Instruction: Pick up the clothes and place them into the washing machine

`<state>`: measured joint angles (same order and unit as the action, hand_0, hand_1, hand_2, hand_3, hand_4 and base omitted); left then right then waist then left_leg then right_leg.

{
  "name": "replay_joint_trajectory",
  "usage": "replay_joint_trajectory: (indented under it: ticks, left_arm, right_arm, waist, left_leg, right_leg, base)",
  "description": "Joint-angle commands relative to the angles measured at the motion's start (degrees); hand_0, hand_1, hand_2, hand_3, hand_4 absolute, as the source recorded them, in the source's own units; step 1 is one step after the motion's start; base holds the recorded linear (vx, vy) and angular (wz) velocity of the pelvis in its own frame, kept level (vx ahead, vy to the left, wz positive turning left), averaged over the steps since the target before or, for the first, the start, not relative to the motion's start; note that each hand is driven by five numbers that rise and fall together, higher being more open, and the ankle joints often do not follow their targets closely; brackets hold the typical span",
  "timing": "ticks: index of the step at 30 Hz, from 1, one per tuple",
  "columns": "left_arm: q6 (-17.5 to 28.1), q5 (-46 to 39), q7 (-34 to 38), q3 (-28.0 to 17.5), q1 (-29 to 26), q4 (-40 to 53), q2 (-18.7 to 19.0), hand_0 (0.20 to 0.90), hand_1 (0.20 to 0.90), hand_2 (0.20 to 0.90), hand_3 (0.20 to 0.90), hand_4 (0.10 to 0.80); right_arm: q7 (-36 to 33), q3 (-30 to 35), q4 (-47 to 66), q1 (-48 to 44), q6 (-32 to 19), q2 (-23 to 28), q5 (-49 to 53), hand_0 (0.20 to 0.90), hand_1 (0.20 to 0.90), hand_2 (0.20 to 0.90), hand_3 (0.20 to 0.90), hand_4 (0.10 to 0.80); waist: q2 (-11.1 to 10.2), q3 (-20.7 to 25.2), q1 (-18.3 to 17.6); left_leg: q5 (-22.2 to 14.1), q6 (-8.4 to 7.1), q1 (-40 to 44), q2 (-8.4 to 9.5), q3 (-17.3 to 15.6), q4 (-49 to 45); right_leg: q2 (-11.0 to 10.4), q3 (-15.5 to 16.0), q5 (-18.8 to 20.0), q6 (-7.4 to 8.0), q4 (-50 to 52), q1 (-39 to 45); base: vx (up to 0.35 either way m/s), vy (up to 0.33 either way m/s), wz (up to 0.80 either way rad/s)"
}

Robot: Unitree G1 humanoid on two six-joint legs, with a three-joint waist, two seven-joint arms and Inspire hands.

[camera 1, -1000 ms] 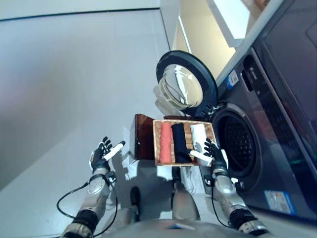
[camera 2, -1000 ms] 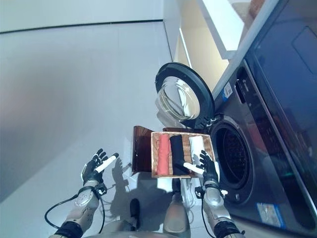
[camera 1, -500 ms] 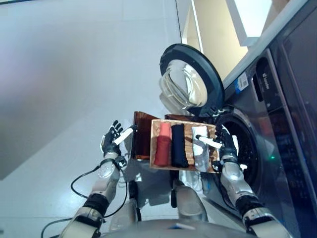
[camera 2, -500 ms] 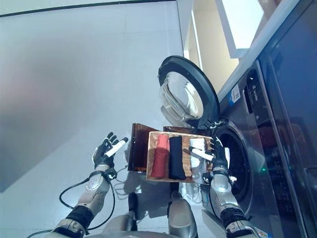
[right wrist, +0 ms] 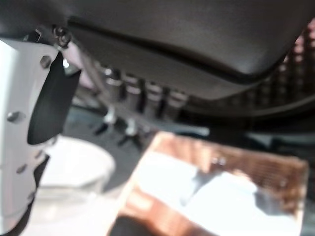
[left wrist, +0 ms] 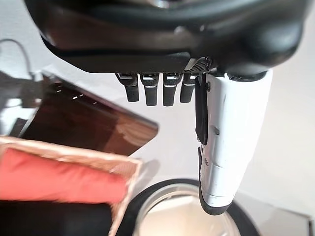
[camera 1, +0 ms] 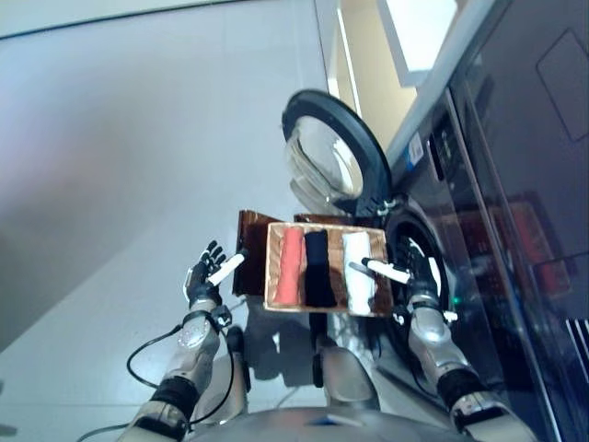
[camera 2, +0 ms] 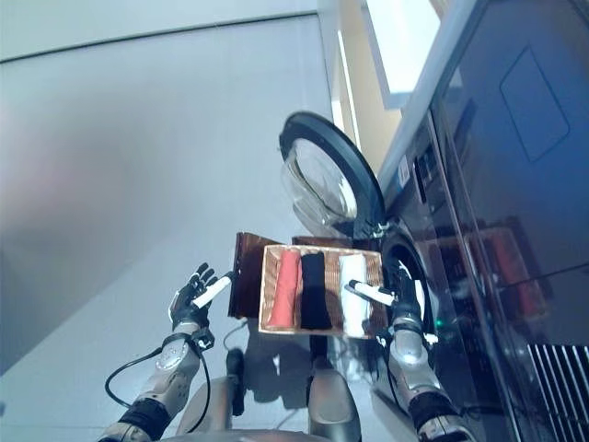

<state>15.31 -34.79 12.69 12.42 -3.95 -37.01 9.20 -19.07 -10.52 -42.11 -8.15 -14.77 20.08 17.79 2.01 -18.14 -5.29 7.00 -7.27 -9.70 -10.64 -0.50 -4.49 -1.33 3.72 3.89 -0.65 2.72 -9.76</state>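
A dark brown wooden stand (camera 1: 250,262) sits in front of me on the pale grey floor (camera 1: 120,166), carrying a woven basket (camera 1: 272,276). In the basket lie three rolled clothes side by side: red (camera 1: 289,265), black (camera 1: 320,269) and white (camera 1: 357,269).

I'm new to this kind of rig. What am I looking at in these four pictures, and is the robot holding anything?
A humanoid robot looks down from its head camera; the two wide pictures are that camera's two eyes. The close-ups come from cameras on each wrist. Ahead stands a wicker basket holding three rolled clothes: red roll, black roll, white roll. Beside it is the washing machine, its round door swung open. The left hand and the right hand are both open, flanking the basket, holding nothing.
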Motion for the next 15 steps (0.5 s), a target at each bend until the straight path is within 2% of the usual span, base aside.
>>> replay_joint_trajectory:
  ticks: [1,6,13,15]
  left_arm:
    - [4.70,0.84,0.12,-1.23,-0.45,5.28,3.11,0.900,0.900,0.900,0.900,0.800]
    - [5.62,1.46,0.76,-1.79,-2.39,5.15,4.11,0.900,0.900,0.900,0.900,0.800]
    - [5.98,1.19,1.28,-2.15,-3.04,4.59,4.38,0.900,0.900,0.900,0.900,0.800]
    - [6.02,0.65,0.93,-2.32,-2.58,4.98,4.71,0.900,0.900,0.900,0.900,0.800]
  right_arm:
    - [-2.11,1.66,3.94,-0.27,-4.34,2.58,-1.17,0.900,0.900,0.900,0.900,0.800]
    - [-2.19,2.40,3.00,-1.19,-4.03,1.28,-0.19,0.900,0.900,0.900,0.900,0.800]
    - [-2.27,2.34,2.90,-1.98,-3.75,0.60,-0.38,0.900,0.900,0.900,0.900,0.800]
    - [-2.16,2.30,3.24,-2.47,-3.36,0.45,-1.38,0.900,0.900,0.900,0.900,0.800]
  waist:
    - [-1.24,2.70,0.26]
    - [-0.61,2.11,-0.17]
    - [-1.39,0.96,-0.18]
    - [-2.39,0.00,0.04]
  left_leg:
    - [-2.35,1.02,-1.27,2.05,-2.50,-4.65]
    - [-4.54,1.94,0.33,3.55,-5.87,-2.72]
    - [-6.52,3.08,-1.32,4.96,-6.37,-3.90]
    - [-8.45,3.99,-2.49,5.58,-6.76,-5.83]
  right_leg:
    - [-6.16,-3.84,-1.86,7.35,1.41,3.47]
    - [-8.89,-5.43,-0.70,9.00,0.40,3.05]
    - [-10.80,-6.48,0.78,10.32,0.70,0.60]
    - [-11.62,-6.38,1.90,11.64,1.42,-1.00]
  base:
    - [0.083,0.198,-0.34]
    - [0.028,0.179,-0.21]
    - [-0.044,0.099,-0.08]
    - [-0.092,0.109,-0.03]
